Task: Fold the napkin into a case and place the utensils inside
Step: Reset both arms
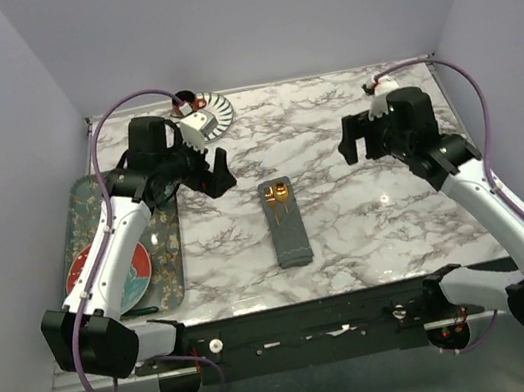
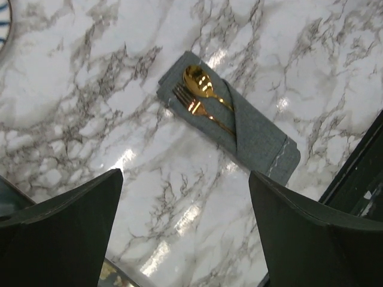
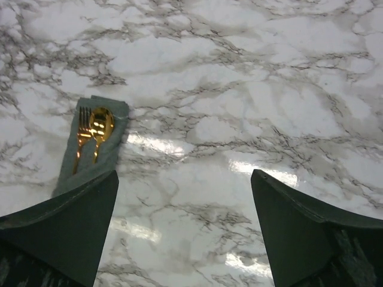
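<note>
1. Case [image 1: 290, 240] of dark grey cloth lay flat near the middle of the marble table [image 1: 369, 228], a long narrow pouch with its length running from the near side toward the far side.
2. The utensils [image 1: 279, 194], a gold spoon [image 2: 199, 82] and a gold fork [image 2: 190, 103], sat side by side at the far end of the case. Their heads showed on the cloth and their handles went under a slanted fold.
3. In the left wrist view, a pale hem line crossed the end of the case away from the heads.
4. The left gripper [image 1: 205, 173] hung over the table to the left of the case and farther back, well apart from it, its fingers spread wide with nothing between them.
5. The right gripper [image 1: 359, 141] hung to the right at much the same depth, also well apart from the case, its jaws wide apart and empty.
6. A striped saucer [image 1: 214, 113] with an orange cup [image 1: 186, 99] stood at the far edge, beyond the left gripper.
7. A patterned tray [image 1: 164, 244] lay along the left side of the table, carrying a red and teal plate [image 1: 140, 268] partly hidden by the left arm.
</note>
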`<action>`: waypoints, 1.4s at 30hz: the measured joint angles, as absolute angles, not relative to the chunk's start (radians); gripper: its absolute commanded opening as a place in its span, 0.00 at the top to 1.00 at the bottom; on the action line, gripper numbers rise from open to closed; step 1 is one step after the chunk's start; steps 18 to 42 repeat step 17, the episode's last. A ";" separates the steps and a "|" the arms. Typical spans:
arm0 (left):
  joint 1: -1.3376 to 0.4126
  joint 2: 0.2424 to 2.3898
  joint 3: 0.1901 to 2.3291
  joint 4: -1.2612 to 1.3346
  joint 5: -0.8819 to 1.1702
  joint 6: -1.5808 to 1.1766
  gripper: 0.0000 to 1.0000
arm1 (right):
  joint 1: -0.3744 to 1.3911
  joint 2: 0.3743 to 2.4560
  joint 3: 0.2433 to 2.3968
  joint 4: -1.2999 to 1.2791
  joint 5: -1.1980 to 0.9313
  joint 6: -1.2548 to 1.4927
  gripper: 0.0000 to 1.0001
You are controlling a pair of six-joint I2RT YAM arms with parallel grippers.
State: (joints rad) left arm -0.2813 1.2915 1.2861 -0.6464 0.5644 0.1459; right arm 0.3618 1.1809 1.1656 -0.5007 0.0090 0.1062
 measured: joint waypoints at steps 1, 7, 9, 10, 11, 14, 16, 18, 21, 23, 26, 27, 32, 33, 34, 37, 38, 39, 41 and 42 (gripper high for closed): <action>-0.281 1.305 1.290 -0.682 0.554 0.147 0.01 | 0.351 1.129 1.118 -0.509 0.004 0.082 0.00; -0.281 1.299 1.214 -0.789 0.475 0.088 0.01 | 0.314 0.881 0.938 -0.529 -0.013 -0.024 0.00; -0.281 1.271 1.175 -0.796 0.444 0.066 0.01 | 0.288 0.797 0.884 -0.542 -0.012 -0.039 0.00; -0.281 1.249 1.150 -0.799 0.421 0.055 0.01 | 0.269 0.756 0.853 -0.554 -0.012 -0.046 0.00; -0.281 1.231 1.133 -0.801 0.406 0.051 0.01 | 0.256 0.732 0.835 -0.566 -0.012 -0.047 0.00; -0.281 1.180 1.090 -0.803 0.346 0.038 0.01 | 0.229 0.682 0.805 -0.596 -0.013 -0.050 0.00; -0.281 1.155 1.078 -0.803 0.294 0.036 0.01 | 0.219 0.665 0.802 -0.608 -0.013 -0.050 0.00; -0.281 1.149 1.077 -0.803 0.278 0.035 0.01 | 0.214 0.657 0.803 -0.610 -0.013 -0.050 0.00; -0.281 1.149 1.077 -0.803 0.278 0.035 0.01 | 0.214 0.657 0.803 -0.610 -0.013 -0.050 0.00; -0.281 1.149 1.077 -0.803 0.278 0.035 0.01 | 0.214 0.657 0.803 -0.610 -0.013 -0.050 0.00; -0.281 1.149 1.077 -0.803 0.278 0.035 0.01 | 0.214 0.657 0.803 -0.610 -0.013 -0.050 0.00; -0.281 1.149 1.077 -0.803 0.278 0.035 0.01 | 0.214 0.657 0.803 -0.610 -0.013 -0.050 0.00; -0.281 1.149 1.077 -0.803 0.278 0.035 0.01 | 0.214 0.657 0.803 -0.610 -0.013 -0.050 0.00; -0.281 1.149 1.077 -0.803 0.278 0.035 0.01 | 0.214 0.657 0.803 -0.610 -0.013 -0.050 0.00; -0.281 1.149 1.077 -0.803 0.278 0.035 0.01 | 0.214 0.657 0.803 -0.610 -0.013 -0.050 0.00; -0.281 1.149 1.077 -0.803 0.278 0.035 0.01 | 0.214 0.657 0.803 -0.610 -0.013 -0.050 0.00; -0.281 1.149 1.077 -0.803 0.278 0.035 0.01 | 0.214 0.657 0.803 -0.610 -0.013 -0.050 0.00; -0.281 1.149 1.077 -0.803 0.278 0.035 0.01 | 0.214 0.657 0.803 -0.610 -0.013 -0.050 0.00; -0.281 1.149 1.077 -0.803 0.278 0.035 0.01 | 0.214 0.657 0.803 -0.610 -0.013 -0.050 0.00; -0.281 1.149 1.077 -0.803 0.278 0.035 0.01 | 0.214 0.657 0.803 -0.610 -0.013 -0.050 0.00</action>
